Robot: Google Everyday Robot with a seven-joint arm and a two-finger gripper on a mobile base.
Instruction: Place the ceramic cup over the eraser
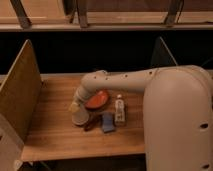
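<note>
We are looking at an office-like booth | wooden desk [55,132] | side partition panels [20,90] | gripper [75,107] hovering over desk

Cam high behind arm, gripper [75,107] over table [55,132].

Worktop [55,132]: pale wood, plank-grained; arm [125,80]: cream with small dark dots. Gripper [75,107], at the cup: pale yellowish; cup [79,118]: off-white; bowl [97,99]: orange-red. Pad [107,122]: light blue; bottle [119,110]: white, darker label; dark brown object [91,122] between cup and pad.
</note>
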